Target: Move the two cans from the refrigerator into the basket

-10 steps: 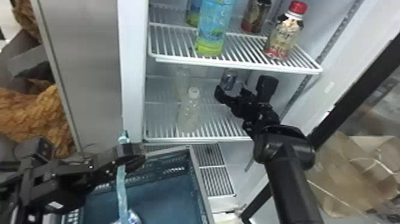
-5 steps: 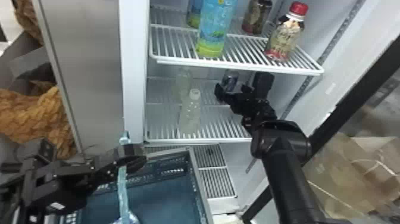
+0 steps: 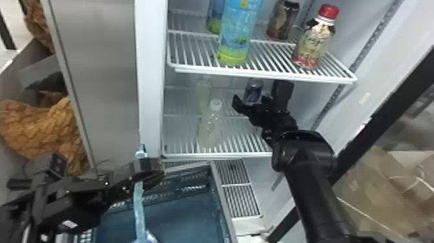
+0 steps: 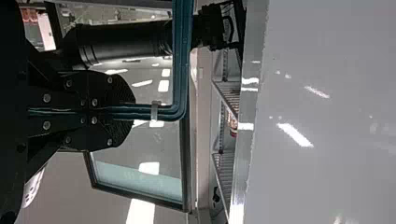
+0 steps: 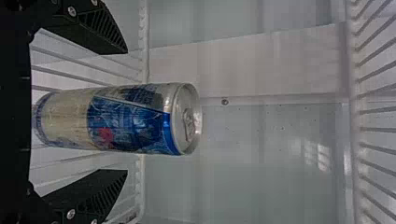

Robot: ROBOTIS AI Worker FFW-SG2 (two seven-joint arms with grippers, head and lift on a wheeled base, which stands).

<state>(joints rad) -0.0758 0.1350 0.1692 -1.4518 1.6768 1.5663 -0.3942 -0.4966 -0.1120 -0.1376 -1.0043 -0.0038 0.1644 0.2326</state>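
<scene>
The left tool (image 4: pixel 130 111) clamps the basket handle (image 4: pixel 180 60); the right tool (image 5: pixel 126 112) gapes astride the probably slick, dentable can (image 5: pixel 133 120), best squeezed mid-body.

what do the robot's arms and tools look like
All mostly black. The right arm has a smooth round tube and a bulky rounded joint; the left arm looks more angular, with a small white label. The right tool has two tapering fingers with ridges and pale screws; the left tool shows ridges and screws too.
</scene>
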